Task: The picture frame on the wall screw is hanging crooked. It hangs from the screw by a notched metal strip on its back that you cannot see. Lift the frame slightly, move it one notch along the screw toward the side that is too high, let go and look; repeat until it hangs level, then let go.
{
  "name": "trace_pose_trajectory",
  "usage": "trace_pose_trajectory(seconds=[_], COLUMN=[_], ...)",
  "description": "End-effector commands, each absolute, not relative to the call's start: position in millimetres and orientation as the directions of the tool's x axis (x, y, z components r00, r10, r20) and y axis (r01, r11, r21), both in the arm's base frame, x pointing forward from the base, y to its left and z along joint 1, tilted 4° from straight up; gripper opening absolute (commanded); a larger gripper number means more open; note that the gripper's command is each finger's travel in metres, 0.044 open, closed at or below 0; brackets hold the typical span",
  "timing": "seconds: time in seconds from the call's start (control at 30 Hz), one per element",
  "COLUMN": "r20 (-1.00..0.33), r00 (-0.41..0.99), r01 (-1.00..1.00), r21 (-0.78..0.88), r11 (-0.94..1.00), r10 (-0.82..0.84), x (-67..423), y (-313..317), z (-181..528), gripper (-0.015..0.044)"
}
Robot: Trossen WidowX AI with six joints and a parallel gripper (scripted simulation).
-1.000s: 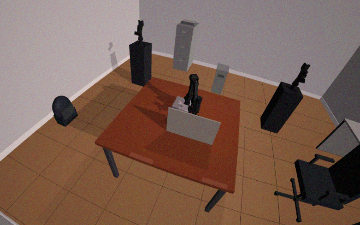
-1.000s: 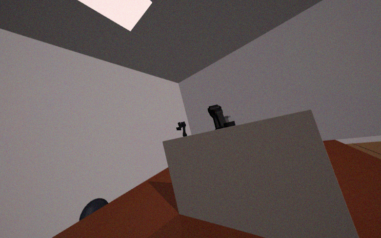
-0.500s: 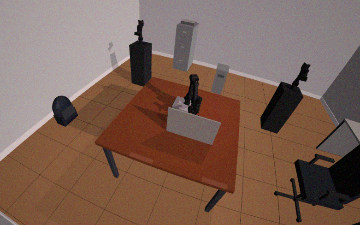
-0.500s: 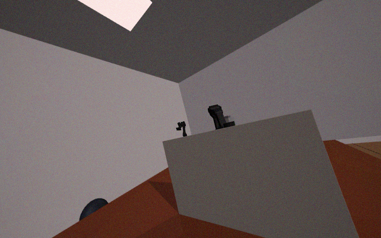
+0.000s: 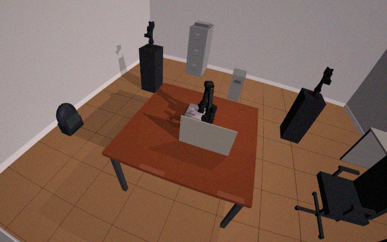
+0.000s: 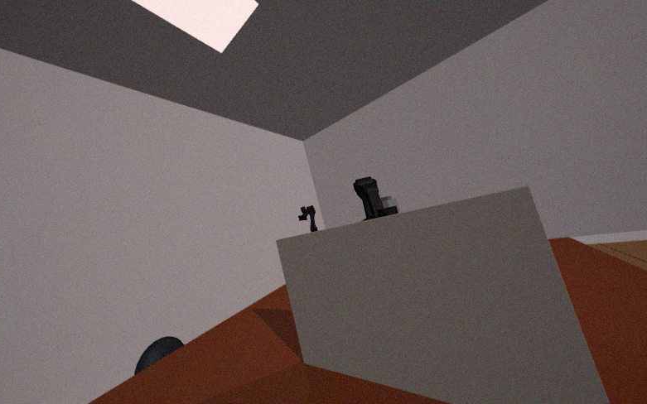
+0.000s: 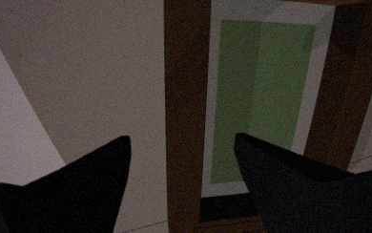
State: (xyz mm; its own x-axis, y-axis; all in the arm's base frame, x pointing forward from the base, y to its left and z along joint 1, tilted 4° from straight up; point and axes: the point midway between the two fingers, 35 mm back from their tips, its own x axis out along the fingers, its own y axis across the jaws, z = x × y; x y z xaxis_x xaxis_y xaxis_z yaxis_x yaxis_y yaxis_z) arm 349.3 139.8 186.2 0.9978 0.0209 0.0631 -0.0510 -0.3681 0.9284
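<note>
The picture frame (image 7: 187,95) has a brown wooden border, a white mat and a green picture (image 7: 261,95). It shows only in the wrist view, close up, on the grey wall panel (image 7: 99,72) (image 5: 206,136) (image 6: 416,290). My gripper (image 7: 183,142) is open. Its two dark fingers stand on either side of one brown bar of the frame, and I cannot tell whether they touch it. In the top and exterior views the arm (image 5: 208,102) (image 6: 370,198) reaches down behind the panel, which hides the frame. The screw and the notched strip are hidden.
The panel stands on a red-brown table (image 5: 158,150). Two black pedestals (image 5: 151,67) (image 5: 303,118) with small robot arms, a grey filing cabinet (image 5: 199,49), a small grey box (image 5: 237,84), a dark backpack (image 5: 68,118) and an office chair (image 5: 354,192) stand around the table.
</note>
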Motion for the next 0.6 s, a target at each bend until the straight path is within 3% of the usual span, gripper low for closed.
trace_pose_trajectory(seconds=[0.0,0.57], r20=[0.059,0.060], r00=[0.998,0.998], r01=[-0.047,-0.047], r21=[0.928,0.928], r11=[-0.370,-0.370], r10=[0.022,0.022], x=[357.1,367.7], y=[139.9,139.5], z=[185.0,185.5], gripper=[0.0260,0.0260])
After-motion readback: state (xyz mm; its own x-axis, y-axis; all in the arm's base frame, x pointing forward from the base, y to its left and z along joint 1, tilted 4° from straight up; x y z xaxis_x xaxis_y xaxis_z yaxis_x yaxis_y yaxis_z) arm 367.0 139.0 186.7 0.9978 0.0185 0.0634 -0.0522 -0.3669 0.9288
